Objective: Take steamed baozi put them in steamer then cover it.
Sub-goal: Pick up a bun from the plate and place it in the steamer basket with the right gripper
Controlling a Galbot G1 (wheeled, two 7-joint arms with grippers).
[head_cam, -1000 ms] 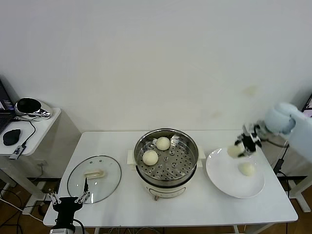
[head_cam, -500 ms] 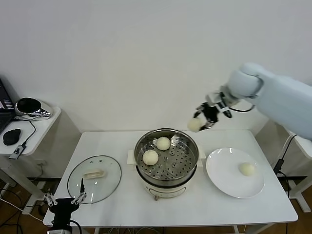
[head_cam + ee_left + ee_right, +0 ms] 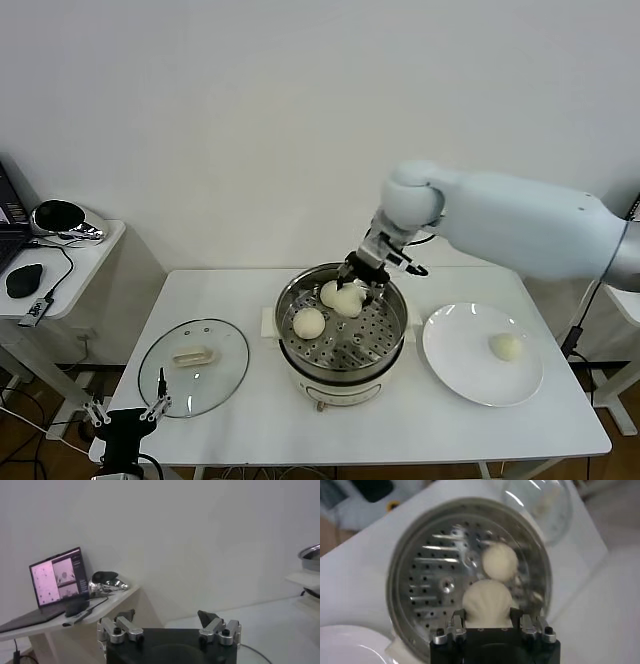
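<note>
White table (image 3: pixel 240 410) carries the steamer (image 3: pixel 342 368) centre, cover (image 3: pixel 194 366) flat to its left, plate (image 3: pixel 470 378) to its right with one baozi (image 3: pixel 506 346). Right gripper (image 3: pixel 362 283) over the tray, clamped on a baozi (image 3: pixel 487 599); two more (image 3: pixel 309 323) inside. Left gripper (image 3: pixel 168 625) parked low at the table's front-left edge, jaws apart, empty.

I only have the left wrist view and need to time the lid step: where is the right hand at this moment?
Observer: The right hand is over the steamer, shut on a baozi.
Operator: Are any waiting outside the pot?
Observer: One more baozi lies on the white plate, on the steamer's right.
Operator: And the cover?
Observer: The cover lies flat on the table, left of the steamer, just beyond the open left hand.
</note>
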